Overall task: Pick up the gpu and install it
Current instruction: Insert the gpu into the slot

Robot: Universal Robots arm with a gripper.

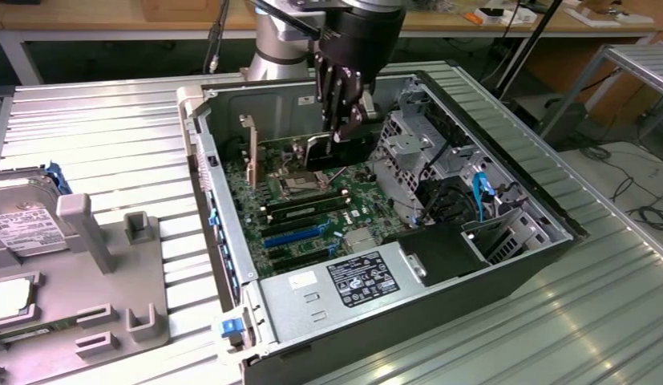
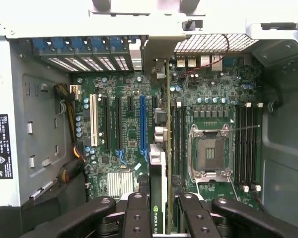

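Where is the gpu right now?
The gpu is held edge-on in the end effector, inside the open computer case above the motherboard. In the exterior view it hangs near the case's far end, beside the empty processor socket.

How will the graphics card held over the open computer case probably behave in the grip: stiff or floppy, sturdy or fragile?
The graphics card looks like a thin rigid board held on edge between the jaws of the gripper, so it probably stays stiff rather than sagging. Being so thin, it may twist or tilt if nudged sideways. Its exposed parts probably make it fragile against the motherboard.

Matt black gripper (image 2: pixel 159 215); ribbed, seemingly metal table (image 1: pixel 107 136)
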